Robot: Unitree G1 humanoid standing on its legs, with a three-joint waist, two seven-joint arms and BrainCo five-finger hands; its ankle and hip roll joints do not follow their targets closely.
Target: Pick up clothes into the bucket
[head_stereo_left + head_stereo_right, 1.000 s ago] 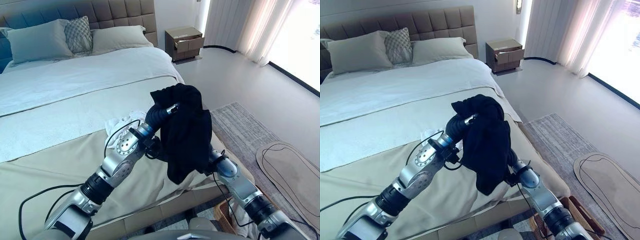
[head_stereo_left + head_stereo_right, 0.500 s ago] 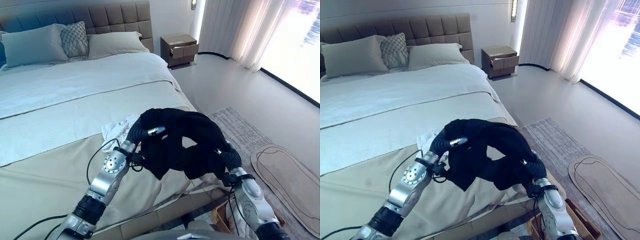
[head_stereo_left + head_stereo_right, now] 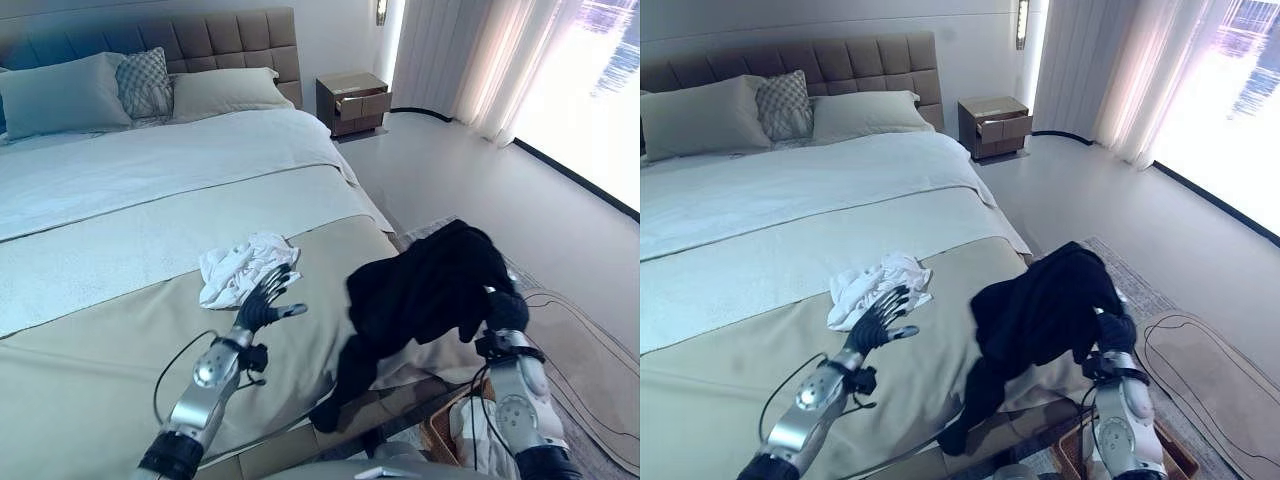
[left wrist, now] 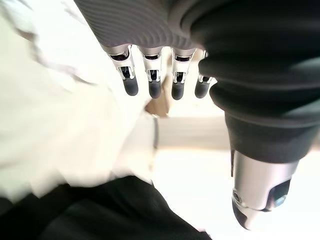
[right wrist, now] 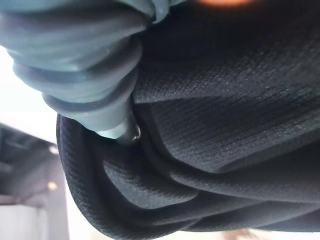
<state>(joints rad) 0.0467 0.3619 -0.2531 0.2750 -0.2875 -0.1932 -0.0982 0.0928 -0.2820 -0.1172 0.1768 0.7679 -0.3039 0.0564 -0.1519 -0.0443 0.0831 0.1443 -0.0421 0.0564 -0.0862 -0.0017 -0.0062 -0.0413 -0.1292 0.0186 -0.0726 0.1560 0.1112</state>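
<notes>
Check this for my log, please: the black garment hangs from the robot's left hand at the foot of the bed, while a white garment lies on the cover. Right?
Not quite: the black garment hangs from the right hand, as the left eye view shows. The left hand is open, by the white garment lying on the bed cover. The rest stands.
</notes>
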